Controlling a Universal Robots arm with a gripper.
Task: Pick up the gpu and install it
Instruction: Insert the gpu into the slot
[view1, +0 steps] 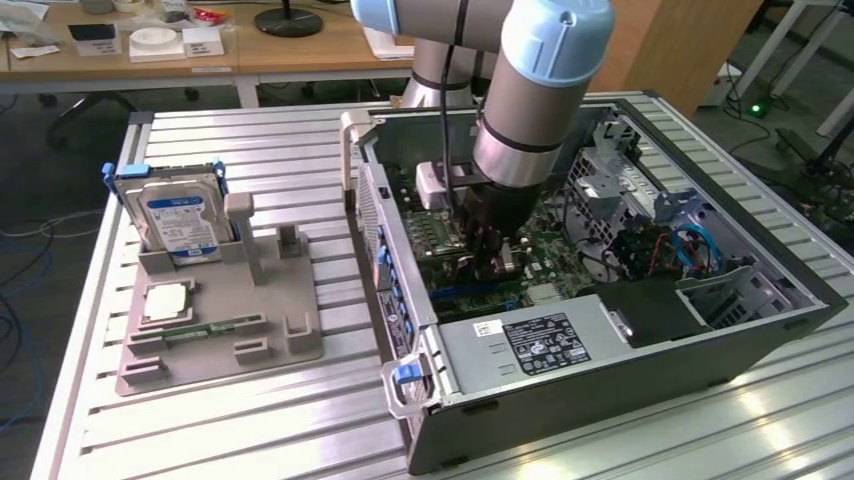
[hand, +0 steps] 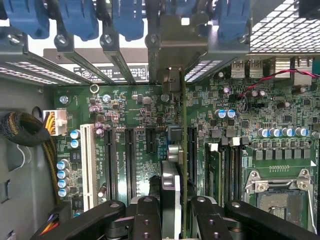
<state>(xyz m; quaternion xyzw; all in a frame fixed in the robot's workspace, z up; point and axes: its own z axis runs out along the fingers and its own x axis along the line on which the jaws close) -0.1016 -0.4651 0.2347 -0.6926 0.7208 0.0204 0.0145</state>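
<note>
Between closed fingers (hand: 172, 220), gpu (hand: 183, 150) edge-on, bracket toward rear slots (hand: 120, 60)

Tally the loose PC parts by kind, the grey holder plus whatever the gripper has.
Hard drive: 1
CPU: 1
Memory stick: 1
GPU: 1, edge-on in the gripper, over the motherboard
Total: 4
</note>
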